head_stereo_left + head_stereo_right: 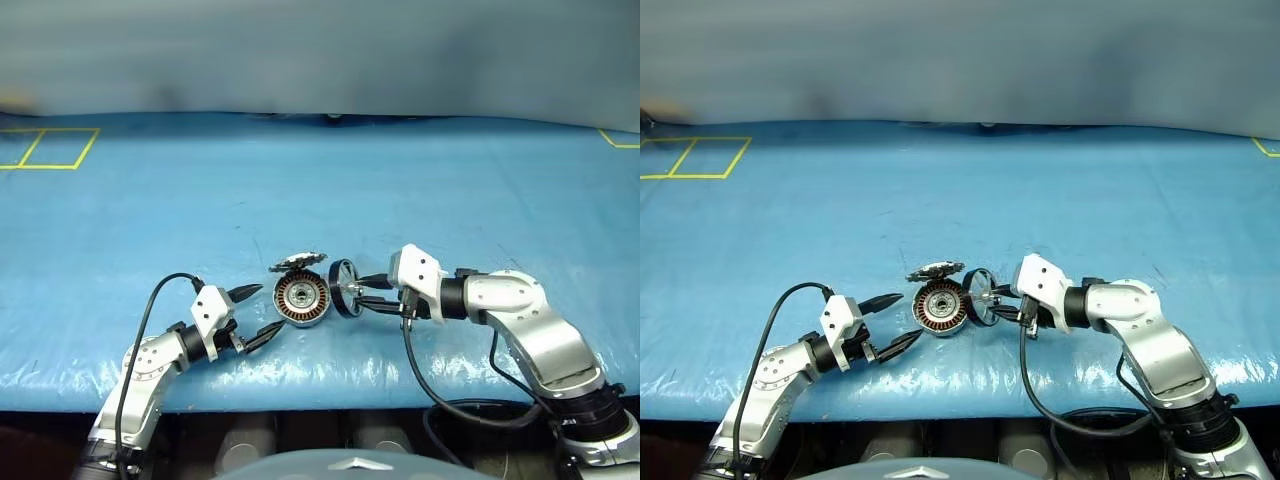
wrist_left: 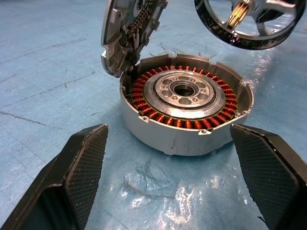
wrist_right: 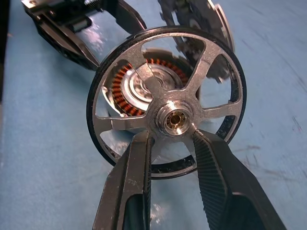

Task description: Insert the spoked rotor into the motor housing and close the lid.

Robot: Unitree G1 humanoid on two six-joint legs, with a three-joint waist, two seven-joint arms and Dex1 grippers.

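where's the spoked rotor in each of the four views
Left eye view: the spoked rotor is held on edge by the right hand, just right of the motor housing.
Right eye view: just right of the housing, on edge.
Left wrist view: upper right corner, above the housing, partly cut off.
Right wrist view: centre, face on, fingers gripping at its hub.
Shared landmark: the housing's copper windings.

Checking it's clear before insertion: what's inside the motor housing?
Inside the motor housing: copper-brown windings ringing a silver hub with an open centre hole. Nothing loose visible; beneath the windings is hidden.
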